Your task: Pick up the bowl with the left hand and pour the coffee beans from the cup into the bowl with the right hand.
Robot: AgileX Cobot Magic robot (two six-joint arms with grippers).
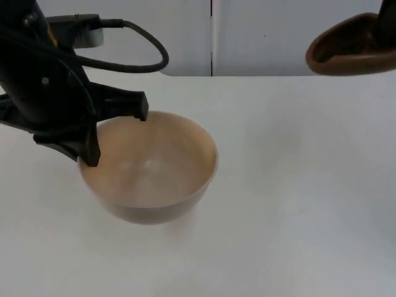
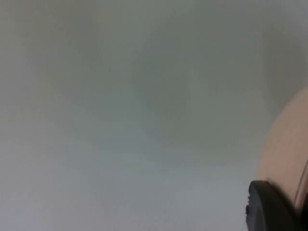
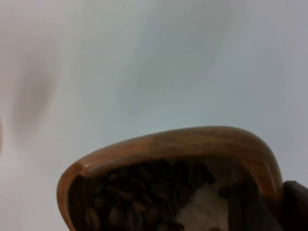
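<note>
Item: bowl (image 1: 151, 167), pale tan, round, empty inside, no writing legible on it. It sits left of centre over the white surface (image 1: 297, 185), its far-left rim clamped in my left hand (image 1: 117, 133): one black finger inside the rim, the other down its outer left side. In my left wrist view the bowl's tan wall (image 2: 286, 149) lies just behind a black fingertip (image 2: 267, 207).

Item: cup (image 1: 352, 46), dark brown wood, held in my right hand at the far right, well apart from the bowl, above the surface's far edge by the grey partition wall (image 1: 260, 31). My right wrist view shows coffee beans (image 3: 144, 197) partly filling it.

Open room: bare surface between bowl and cup, and along the near edge.
</note>
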